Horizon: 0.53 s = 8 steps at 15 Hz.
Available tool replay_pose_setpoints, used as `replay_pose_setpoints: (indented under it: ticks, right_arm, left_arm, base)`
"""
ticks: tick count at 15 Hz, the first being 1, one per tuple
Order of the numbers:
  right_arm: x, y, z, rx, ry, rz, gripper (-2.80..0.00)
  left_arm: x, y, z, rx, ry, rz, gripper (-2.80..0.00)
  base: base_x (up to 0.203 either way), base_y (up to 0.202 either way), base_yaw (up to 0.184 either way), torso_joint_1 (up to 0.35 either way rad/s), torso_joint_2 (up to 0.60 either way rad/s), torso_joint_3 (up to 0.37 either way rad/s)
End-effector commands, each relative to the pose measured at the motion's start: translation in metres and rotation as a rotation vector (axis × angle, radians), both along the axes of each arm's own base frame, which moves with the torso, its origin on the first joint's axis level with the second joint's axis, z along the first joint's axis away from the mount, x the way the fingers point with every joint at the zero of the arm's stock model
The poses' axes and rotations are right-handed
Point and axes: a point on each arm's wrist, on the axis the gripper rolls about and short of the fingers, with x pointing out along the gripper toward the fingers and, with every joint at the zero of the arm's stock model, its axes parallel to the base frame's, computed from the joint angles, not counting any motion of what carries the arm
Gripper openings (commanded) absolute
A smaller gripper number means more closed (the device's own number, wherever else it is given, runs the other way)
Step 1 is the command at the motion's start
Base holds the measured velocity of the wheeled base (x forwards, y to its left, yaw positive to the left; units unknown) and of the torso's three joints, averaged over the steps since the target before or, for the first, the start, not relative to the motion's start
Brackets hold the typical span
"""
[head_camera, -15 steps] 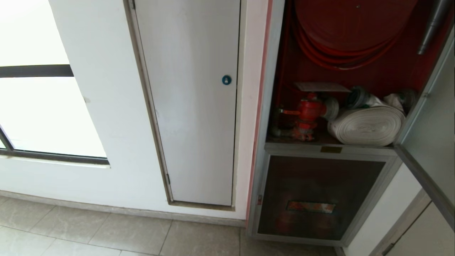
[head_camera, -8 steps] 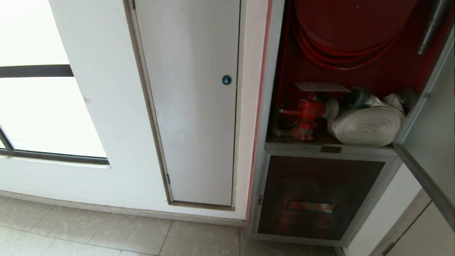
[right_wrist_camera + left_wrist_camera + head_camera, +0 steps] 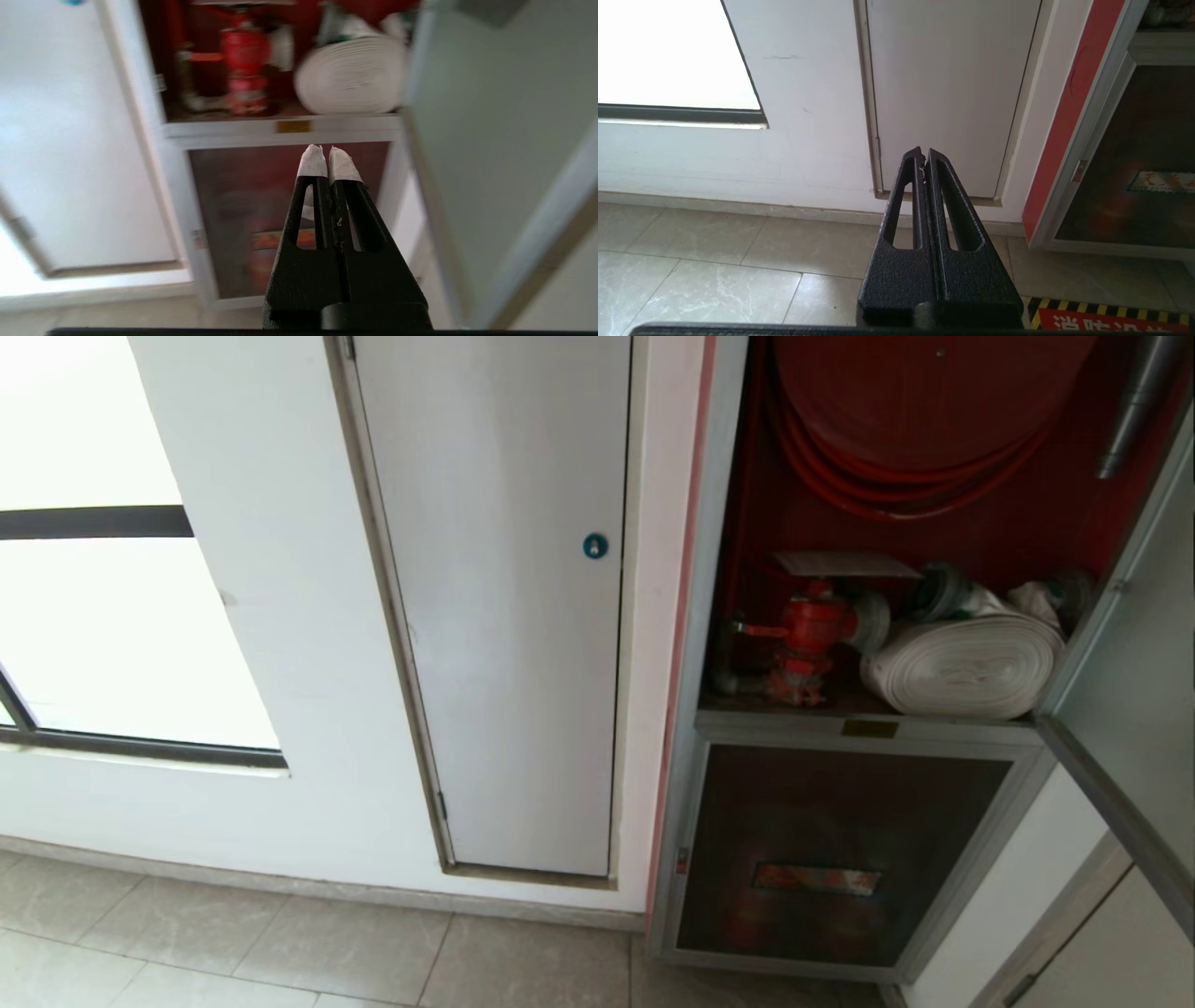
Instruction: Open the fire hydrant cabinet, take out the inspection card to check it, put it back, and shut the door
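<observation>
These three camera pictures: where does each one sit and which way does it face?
Head view: high on the robot, angled down at the wall and the fire hydrant cabinet; no arm shows.
Left wrist view: behind the shut left gripper, facing the white panel and floor.
Right wrist view: behind the shut right gripper, facing the cabinet.
Head and right wrist share the rolled hose.

Fire hydrant cabinet (image 3: 695, 747) frame: brushed metal, matt; rolled hose (image 3: 962, 667): white woven cloth; floor (image 3: 280, 943): glossy stone-look tile; right pincer (image 3: 325, 158) tips: white tape wrap.
</observation>
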Motion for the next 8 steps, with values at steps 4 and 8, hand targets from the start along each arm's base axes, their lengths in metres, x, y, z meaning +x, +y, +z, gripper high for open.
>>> replay_pose_setpoints:
  ticks: [4, 8]
  right_arm:
    - [0.0150, -0.0056, 0.0148, -0.015, 0.024, -0.266, -2.80]
    - [0.0182, -0.0100, 0.0160, 0.005, 0.039, -0.501, -2.80]
  left_arm:
    - [0.0004, 0.0000, -0.0017, 0.000, 0.005, 0.000, -2.80]
    - [0.0004, 0.0000, -0.0017, 0.000, 0.005, 0.000, -2.80]
  base:
    - [0.000, 0.000, 0.000, 0.000, 0.00, 0.000]
    - [0.000, 0.000, 0.000, 0.000, 0.00, 0.000]
